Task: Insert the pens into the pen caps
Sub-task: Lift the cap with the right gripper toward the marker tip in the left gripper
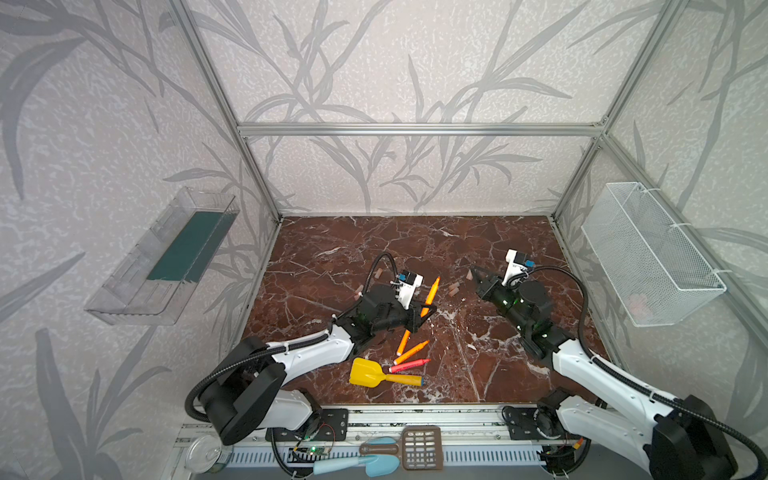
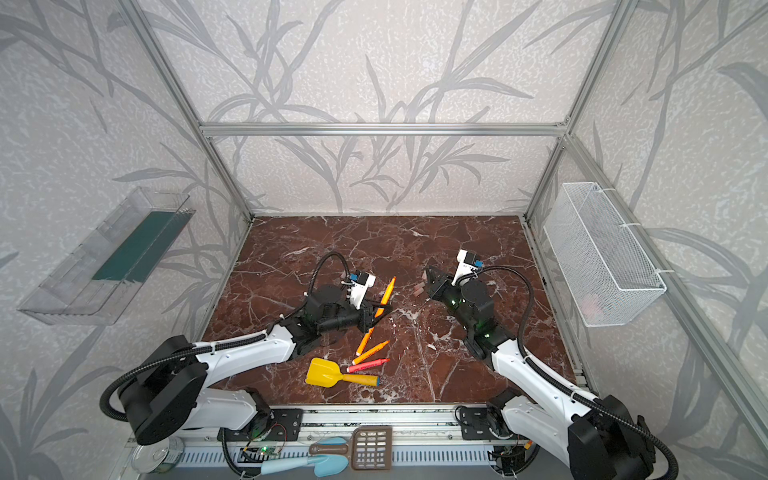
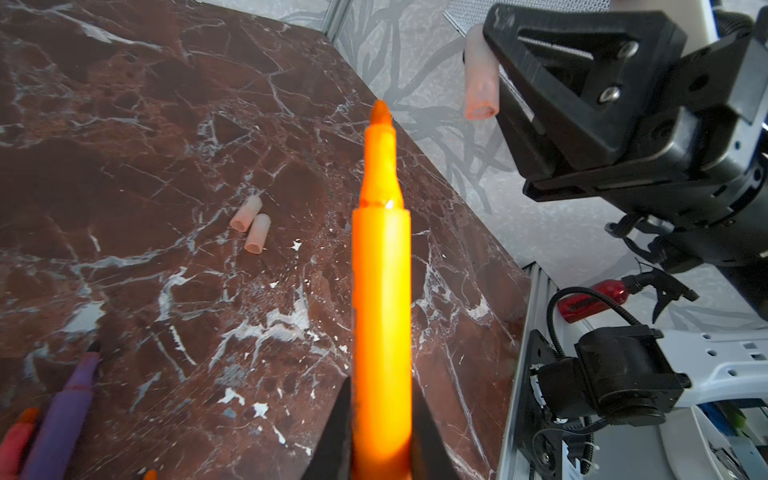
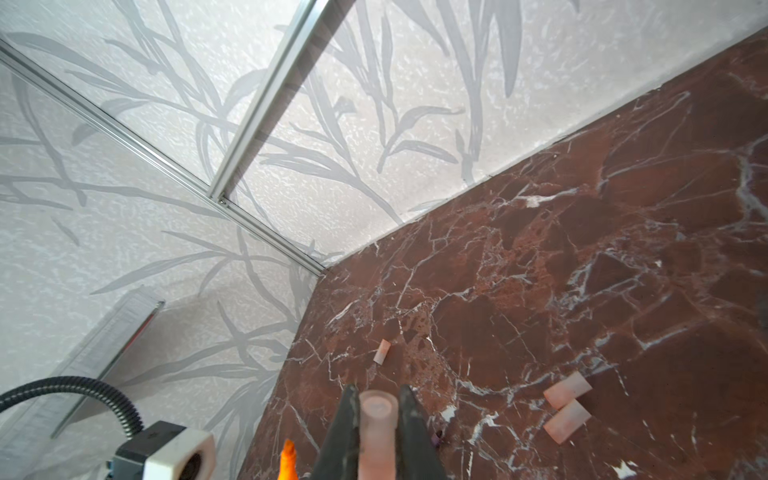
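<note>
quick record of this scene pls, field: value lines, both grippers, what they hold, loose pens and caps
left gripper: shut on orange pen, tip raised
right gripper: shut on pen cap, off the table
pen and cap: apart, not yet joined
caps on table: pair of caps side by side; single cap apart from them
pens on table: loose orange pen and pink-red pen beside yellow shovel; purple pen in left wrist view
</note>
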Tool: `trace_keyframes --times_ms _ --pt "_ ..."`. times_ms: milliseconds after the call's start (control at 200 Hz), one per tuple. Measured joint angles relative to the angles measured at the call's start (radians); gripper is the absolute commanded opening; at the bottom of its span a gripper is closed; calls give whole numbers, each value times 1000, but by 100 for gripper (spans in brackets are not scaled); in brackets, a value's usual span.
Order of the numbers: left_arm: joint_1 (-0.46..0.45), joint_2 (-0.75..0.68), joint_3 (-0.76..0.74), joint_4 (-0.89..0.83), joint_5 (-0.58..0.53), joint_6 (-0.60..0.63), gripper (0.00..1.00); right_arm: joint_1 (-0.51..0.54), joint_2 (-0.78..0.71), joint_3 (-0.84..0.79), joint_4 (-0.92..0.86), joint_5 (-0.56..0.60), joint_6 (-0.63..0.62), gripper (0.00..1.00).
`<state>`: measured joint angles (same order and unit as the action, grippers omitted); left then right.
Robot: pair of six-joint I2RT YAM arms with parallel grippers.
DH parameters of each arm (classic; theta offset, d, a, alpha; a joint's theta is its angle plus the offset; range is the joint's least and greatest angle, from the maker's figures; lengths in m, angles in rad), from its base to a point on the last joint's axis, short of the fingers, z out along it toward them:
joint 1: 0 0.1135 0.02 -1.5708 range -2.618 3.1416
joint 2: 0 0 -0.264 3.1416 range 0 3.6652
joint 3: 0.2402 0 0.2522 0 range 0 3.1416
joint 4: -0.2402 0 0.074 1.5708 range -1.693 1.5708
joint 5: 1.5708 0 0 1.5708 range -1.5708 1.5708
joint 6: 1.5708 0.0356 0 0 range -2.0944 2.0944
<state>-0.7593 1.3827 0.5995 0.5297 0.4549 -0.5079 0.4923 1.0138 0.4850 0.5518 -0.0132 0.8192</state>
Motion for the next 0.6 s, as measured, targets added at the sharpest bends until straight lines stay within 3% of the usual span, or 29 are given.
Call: trace_keyframes --times_ms 600 --pt "-53 55 70 43 26 -28 0 51 82 47 115 -48 27 0"
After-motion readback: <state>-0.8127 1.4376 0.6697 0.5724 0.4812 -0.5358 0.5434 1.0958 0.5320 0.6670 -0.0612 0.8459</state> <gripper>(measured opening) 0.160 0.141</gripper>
